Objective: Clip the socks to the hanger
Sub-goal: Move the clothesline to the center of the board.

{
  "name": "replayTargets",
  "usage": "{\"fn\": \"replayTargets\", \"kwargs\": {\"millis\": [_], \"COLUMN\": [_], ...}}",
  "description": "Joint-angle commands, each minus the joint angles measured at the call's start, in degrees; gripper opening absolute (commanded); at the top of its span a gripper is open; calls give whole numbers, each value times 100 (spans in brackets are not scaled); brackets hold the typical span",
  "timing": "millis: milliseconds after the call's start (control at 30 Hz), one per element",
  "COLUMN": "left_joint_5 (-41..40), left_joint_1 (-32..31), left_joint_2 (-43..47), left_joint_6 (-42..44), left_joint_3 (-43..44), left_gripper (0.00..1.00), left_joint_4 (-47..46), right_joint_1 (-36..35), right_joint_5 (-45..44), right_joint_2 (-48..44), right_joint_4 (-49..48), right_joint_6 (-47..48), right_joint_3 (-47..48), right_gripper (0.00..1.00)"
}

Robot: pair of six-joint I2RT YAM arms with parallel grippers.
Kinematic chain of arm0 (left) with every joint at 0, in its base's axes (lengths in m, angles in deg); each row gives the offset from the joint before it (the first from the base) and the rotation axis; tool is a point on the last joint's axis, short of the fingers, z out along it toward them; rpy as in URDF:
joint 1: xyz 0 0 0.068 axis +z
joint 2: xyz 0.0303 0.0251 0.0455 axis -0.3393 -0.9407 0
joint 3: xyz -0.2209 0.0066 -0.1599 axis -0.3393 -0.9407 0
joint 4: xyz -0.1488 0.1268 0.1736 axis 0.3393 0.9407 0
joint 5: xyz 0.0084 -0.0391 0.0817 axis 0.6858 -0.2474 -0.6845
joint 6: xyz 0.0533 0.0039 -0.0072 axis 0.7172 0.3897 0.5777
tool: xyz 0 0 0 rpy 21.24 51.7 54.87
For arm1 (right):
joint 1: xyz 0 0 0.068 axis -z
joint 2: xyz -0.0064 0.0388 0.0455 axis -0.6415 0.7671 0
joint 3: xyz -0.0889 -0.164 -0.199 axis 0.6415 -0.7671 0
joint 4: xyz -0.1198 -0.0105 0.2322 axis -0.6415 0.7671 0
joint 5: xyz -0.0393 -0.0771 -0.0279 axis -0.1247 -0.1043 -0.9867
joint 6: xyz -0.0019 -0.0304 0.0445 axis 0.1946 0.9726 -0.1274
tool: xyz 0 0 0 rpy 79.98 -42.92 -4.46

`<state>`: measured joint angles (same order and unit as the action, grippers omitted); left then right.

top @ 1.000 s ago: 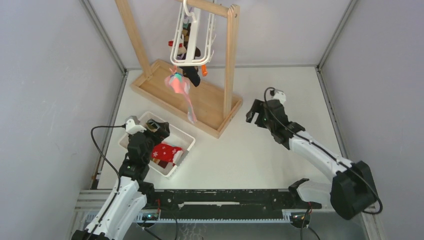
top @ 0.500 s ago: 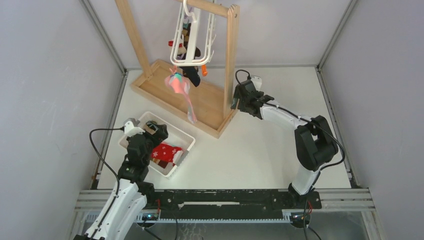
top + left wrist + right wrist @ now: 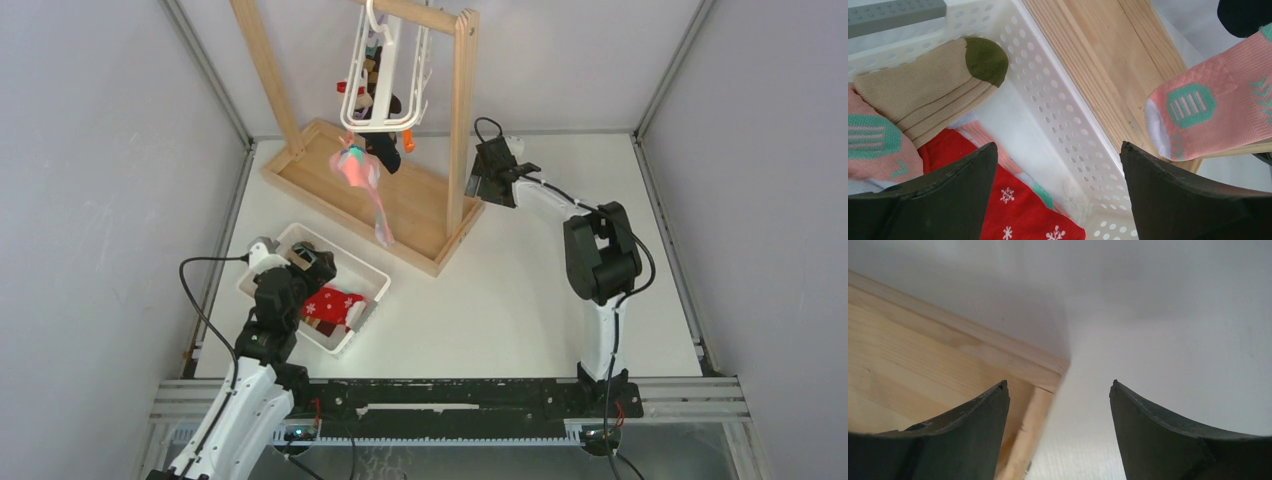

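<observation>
Gaping left pincer (image 3: 1058, 146) apparently above socks (image 3: 1020, 217)

Your left arm (image 3: 262, 345) rises from the near-left corner of the table (image 3: 520, 300), left gripper (image 3: 318, 262) pointing down with jaws wide apart. Your right arm (image 3: 600, 262) extends toward the far edge, right gripper (image 3: 482, 188) equally wide, gripping nothing.

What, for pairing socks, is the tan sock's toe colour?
Olive green toe on the tan sock, clearest in left wrist view.
</observation>
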<state>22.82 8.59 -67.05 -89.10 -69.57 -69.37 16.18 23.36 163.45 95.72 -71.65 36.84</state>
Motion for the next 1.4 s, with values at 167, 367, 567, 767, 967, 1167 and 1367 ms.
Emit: {"fn": "replayTargets", "kwargs": {"millis": [167, 367, 567, 767, 967, 1167, 1367], "left_joint_5": [8, 60, 125, 154, 166, 193, 222], "left_joint_1": [-18, -18, -19, -18, -20, -18, -18], "left_joint_2": [-60, -221, -332, -309, -306, -338, -388], "left_joint_6": [-82, -83, -112, -128, -143, -113, -117], "left_joint_3": [504, 513, 472, 412, 348, 322, 283], "left_gripper": [95, 95, 95, 95, 95, 95, 95], "left_joint_4": [90, 18, -89, -129, -197, -258, -394], "right_joint_1": [-87, 110, 344, 599, 874, 1173, 1143], "right_joint_5": [172, 335, 432, 479, 499, 502, 320], "right_joint_2": [782, 805, 459, 178, -18, -252, -402], "right_joint_4": [397, 280, 3, -134, -247, -300, -269], "right_joint_6": [183, 43, -67, -102, -164, -185, -275], "right_joint_3": [780, 423, -163, -610, -996, -1232, -1353], "right_gripper": [73, 53, 29, 14, 7, 0, 0]}}
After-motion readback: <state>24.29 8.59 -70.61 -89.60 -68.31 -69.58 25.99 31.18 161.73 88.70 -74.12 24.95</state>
